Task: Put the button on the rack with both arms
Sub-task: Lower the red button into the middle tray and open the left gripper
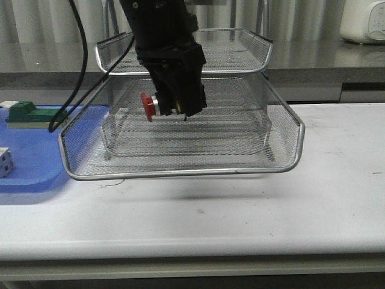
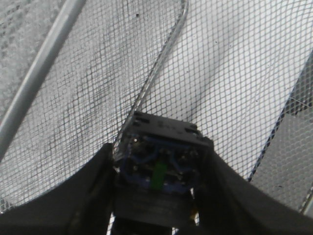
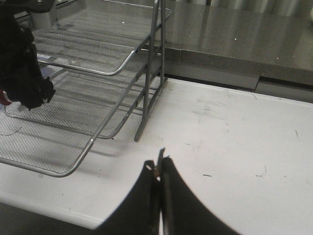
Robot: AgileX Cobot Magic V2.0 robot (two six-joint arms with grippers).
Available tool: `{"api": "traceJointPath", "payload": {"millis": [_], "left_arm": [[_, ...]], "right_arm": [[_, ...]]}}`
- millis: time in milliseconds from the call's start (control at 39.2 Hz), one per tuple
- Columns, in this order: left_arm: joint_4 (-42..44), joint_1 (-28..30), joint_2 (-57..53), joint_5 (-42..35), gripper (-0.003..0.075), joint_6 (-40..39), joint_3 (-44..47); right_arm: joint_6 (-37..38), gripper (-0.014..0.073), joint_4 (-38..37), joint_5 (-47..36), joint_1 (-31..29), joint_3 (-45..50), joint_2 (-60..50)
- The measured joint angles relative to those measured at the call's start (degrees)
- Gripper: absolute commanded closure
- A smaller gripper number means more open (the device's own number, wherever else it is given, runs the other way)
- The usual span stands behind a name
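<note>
The button (image 1: pixel 149 106), red mushroom head and silver collar pointing left, is clamped in the left gripper (image 1: pixel 174 99) above the bottom tier of the rack (image 1: pixel 180 171), inside its rims. The right gripper (image 3: pixel 159 172) is closed and empty over bare table (image 3: pixel 234 142), well apart.

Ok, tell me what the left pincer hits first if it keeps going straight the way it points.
Probably the mesh floor of the rack's bottom tier: the left pincer, shut on the button, points down at it. Exact gap is unclear.
</note>
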Motion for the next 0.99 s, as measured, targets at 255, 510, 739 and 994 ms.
{"api": "traceJointPath", "payload": {"millis": [255,510,739,994], "left_arm": [[0.3,0.0,1.5,-0.9,0.0271,0.0,0.0],[0.4,0.0,1.5,0.0,0.0197,-0.1,0.0],[0.5,0.0,1.5,6.9,0.0279,-1.6,-4.3],[0.9,0.0,-2.7,7.9,0.0682,-5.6,-5.7]], "right_arm": [[0.0,0.0704,0.0,0.0,0.0,0.0,0.0],[0.0,0.0704,0.0,0.0,0.0,0.0,0.0],[0.0,0.0704,0.0,0.0,0.0,0.0,0.0],[0.0,0.0704,0.0,0.0,0.0,0.0,0.0]]}}
